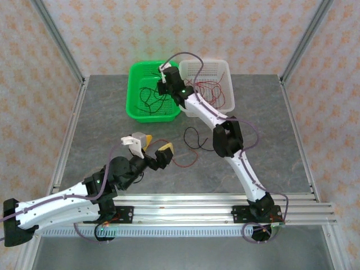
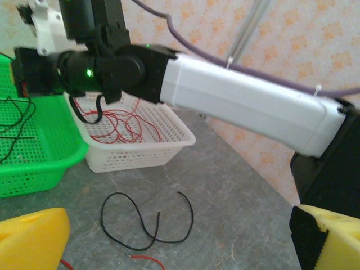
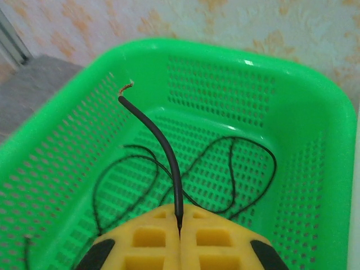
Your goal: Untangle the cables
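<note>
Inspected from the top view: grey table [image 1: 112,129] inside a wallpapered enclosure. Noted right arm [image 1: 239,166] stretched from its base at five o'clock up to the far edge at twelve o'clock. Noted left arm [image 1: 62,202] lying low from seven o'clock, reaching toward the middle of the table. Found green basket [image 1: 138,79] at twelve o'clock, with white basket [image 1: 222,70] just beside it at one o'clock. Checked right gripper [image 3: 180,222] above the green basket: closed tight, pinching the held black cable [image 3: 163,140], seen rising from the pinch toward eleven o'clock and ending free in a frayed tip over the basket floor. Checked left gripper [image 1: 154,144] high above the table surface, at six o'clock from the green basket: spread wide, holding nothing. Recorded coiled black cable [image 3: 247,185] lying in loops on the green basket floor. Recorded red cables [image 2: 126,121] heaped in a loose tangle inside the white basket. Recorded loose black cable [image 2: 103,216] curled in an open loop flat on the table, at six o'clock from the white basket, between the two arms. Recorded loose red cable [image 2: 147,258] on the table just beside that loop, toward six o'clock. Could not tell contact between these last two.
</note>
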Robot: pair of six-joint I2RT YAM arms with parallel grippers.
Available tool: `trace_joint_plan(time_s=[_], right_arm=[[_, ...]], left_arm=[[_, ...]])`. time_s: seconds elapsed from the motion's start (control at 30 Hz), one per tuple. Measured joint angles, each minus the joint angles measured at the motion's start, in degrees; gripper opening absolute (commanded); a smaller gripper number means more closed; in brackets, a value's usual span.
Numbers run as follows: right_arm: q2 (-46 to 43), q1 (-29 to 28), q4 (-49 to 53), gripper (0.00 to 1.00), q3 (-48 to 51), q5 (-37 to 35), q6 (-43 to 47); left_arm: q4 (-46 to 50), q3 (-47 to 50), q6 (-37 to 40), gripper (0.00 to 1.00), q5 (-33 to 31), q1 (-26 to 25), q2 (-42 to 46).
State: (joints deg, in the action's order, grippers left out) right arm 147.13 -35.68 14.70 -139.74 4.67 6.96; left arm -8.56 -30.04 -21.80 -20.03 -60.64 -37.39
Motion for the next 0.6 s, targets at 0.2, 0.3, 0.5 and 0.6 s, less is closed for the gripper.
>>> trace_joint_plan(time_s=[0.2,0.3,0.5,0.6], right_arm=[[0.96,-0.15,3.76,0.12,0.0,-3.69,4.11],[0.96,-0.48,5.05,0.32,-0.42,-5.01,6.16],[0.96,-1.49,7.39,0.56,-2.27,-7.15,8.52],[0.92,-1.77,8.57,0.61,-2.4,-7.61,8.76]], left_arm=[[4.72,-2.93,-3.45,0.99,-0.59,2.27,-0.63],[8.07,-5.68,-5.31,0.95,-0.59,3.8,-2.45],[16.06,-12.04,-9.57,0.87,-1.44,5.31,-7.72],[19.93,-14.67,-12.2,0.83,-1.7,5.44,-10.4]])
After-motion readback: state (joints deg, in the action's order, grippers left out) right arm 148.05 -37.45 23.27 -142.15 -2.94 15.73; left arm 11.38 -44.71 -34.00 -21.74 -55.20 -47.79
